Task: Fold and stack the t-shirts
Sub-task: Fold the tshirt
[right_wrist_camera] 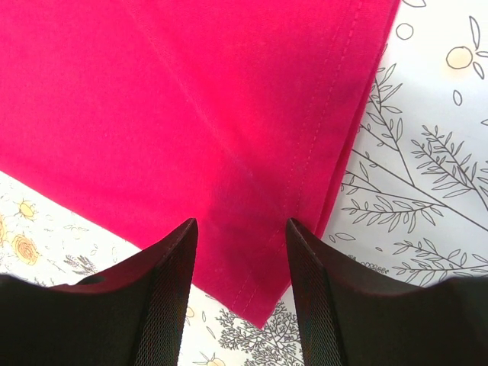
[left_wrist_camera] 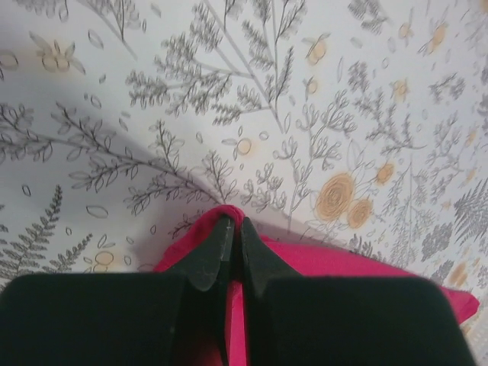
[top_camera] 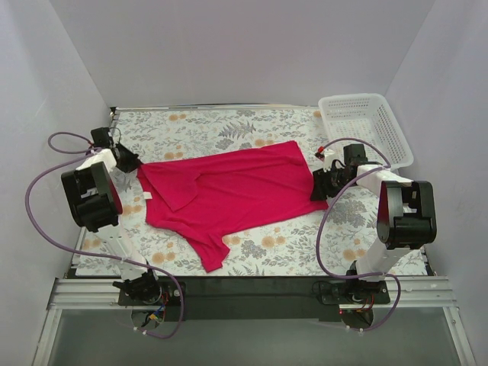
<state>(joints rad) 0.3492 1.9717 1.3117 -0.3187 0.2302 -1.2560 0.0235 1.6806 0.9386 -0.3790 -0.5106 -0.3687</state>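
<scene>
A magenta-red t-shirt (top_camera: pixel 229 191) lies spread across the floral table, one sleeve pointing to the near edge. My left gripper (top_camera: pixel 128 162) is at the shirt's left corner and is shut on a pinch of its cloth (left_wrist_camera: pixel 226 213). My right gripper (top_camera: pixel 320 185) is at the shirt's right corner, open, its fingers on either side of the hemmed corner (right_wrist_camera: pixel 263 297), which lies flat on the table. The neck tag shows white near my left gripper.
A white mesh basket (top_camera: pixel 364 126) stands at the back right corner. The floral tablecloth (top_camera: pixel 229 126) shows behind the shirt and in front of it (top_camera: pixel 305 248). Grey walls close in the table on three sides.
</scene>
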